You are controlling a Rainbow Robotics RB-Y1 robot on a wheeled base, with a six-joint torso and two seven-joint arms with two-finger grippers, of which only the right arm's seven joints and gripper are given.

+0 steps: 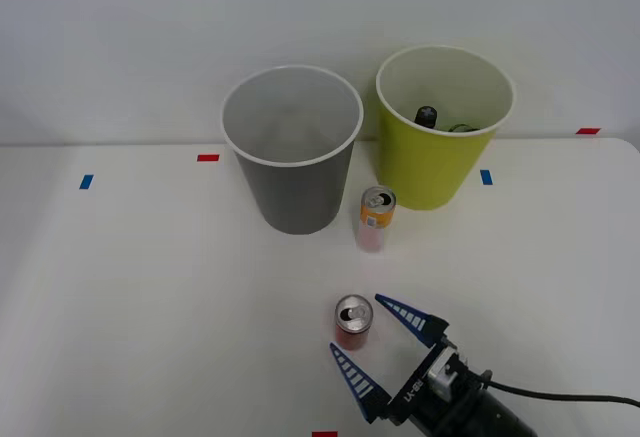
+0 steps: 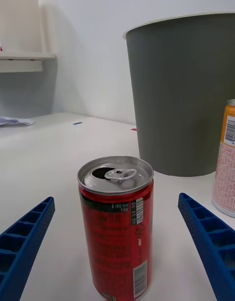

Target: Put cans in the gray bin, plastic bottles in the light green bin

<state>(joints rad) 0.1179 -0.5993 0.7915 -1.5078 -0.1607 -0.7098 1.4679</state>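
Observation:
A short red can (image 1: 352, 322) (image 2: 117, 227) stands upright on the white table, just in front of my right gripper (image 1: 358, 325) (image 2: 117, 232). The gripper is open, one blue finger (image 1: 410, 318) on each side of the can, apart from it. A slimmer orange and pale pink can (image 1: 375, 219) (image 2: 225, 159) stands upright farther back, between the two bins. The gray bin (image 1: 292, 152) (image 2: 181, 95) stands behind, with nothing showing inside. In the light green bin (image 1: 440, 127) lies a dark plastic bottle (image 1: 432, 117) with a black cap.
Red and blue tape marks (image 1: 208, 158) dot the table near its far edge. A white wall rises behind the bins. Open table surface spreads to the left of the cans.

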